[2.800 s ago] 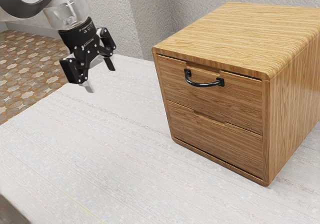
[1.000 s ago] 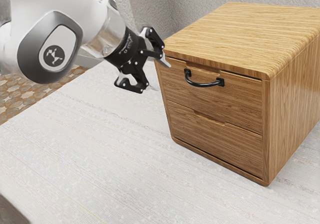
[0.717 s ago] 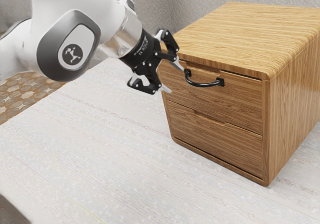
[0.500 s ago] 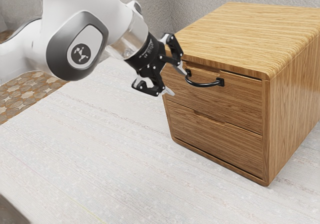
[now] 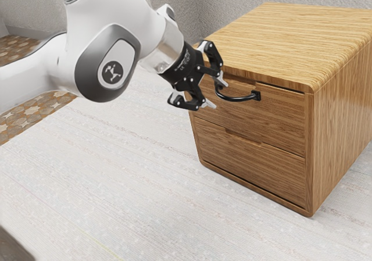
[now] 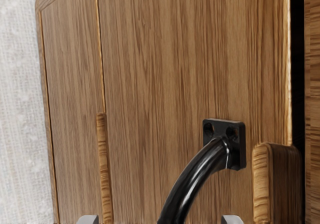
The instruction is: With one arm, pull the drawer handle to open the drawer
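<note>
The gripper (image 5: 216, 93), fingers wide apart and clasping nothing, straddles the black drawer handle (image 5: 239, 97) on the wooden cabinet's (image 5: 290, 40) top drawer (image 5: 279, 114).

One cabinet (image 5: 290, 34), two drawers (image 5: 279, 113) (image 5: 250, 156), one handle (image 5: 235, 96), one gripper (image 5: 218, 94).

I see the drawer (image 5: 273, 118) right of the centre of the exterior view, the upper one of two in a light wood cabinet (image 5: 290, 34). Its grained front sits flush with the cabinet's face, so it looks shut. The drawer handle (image 5: 238, 97) is a black curved bar. It lies horizontal near the front's upper edge, with a square black plate at its end.
</note>
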Controlling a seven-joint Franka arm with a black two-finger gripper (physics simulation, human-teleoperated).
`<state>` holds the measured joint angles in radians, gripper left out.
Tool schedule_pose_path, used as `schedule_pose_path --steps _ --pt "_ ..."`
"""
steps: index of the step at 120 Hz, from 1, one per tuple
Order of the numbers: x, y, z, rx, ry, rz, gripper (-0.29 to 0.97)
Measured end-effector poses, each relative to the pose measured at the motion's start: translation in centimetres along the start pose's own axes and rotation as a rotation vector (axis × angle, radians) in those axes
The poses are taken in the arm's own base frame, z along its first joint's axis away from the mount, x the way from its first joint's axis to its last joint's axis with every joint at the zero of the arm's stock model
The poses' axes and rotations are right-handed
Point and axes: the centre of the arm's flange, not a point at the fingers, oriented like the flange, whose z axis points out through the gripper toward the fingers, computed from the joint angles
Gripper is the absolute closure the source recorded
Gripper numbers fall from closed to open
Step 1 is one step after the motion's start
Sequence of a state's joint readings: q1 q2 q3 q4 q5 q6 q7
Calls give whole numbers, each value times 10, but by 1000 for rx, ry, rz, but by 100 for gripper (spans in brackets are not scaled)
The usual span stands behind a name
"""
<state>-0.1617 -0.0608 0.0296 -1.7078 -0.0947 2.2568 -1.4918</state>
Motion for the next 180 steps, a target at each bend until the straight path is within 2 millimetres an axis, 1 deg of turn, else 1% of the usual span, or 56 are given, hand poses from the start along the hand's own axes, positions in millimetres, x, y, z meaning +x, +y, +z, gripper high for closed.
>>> schedule_pose_path --steps 23,35,52,72,94,112,131,142,157,180 --pt "-10 -6 8 15 -13 16 44" --pt "-10 -6 11 18 -14 17 47" --pt "-8 -7 9 20 -12 17 55" --pt "-11 -9 12 32 -16 25 61" --pt "-7 -11 7 34 -11 24 68" --pt "-7 -16 -4 39 -12 27 71" --pt "-7 -27 -5 61 -13 28 71" --pt "-8 -29 -4 67 -13 29 71" --pt "-14 -31 -9 66 -19 38 73" --pt "-18 -40 -16 69 -25 44 73"
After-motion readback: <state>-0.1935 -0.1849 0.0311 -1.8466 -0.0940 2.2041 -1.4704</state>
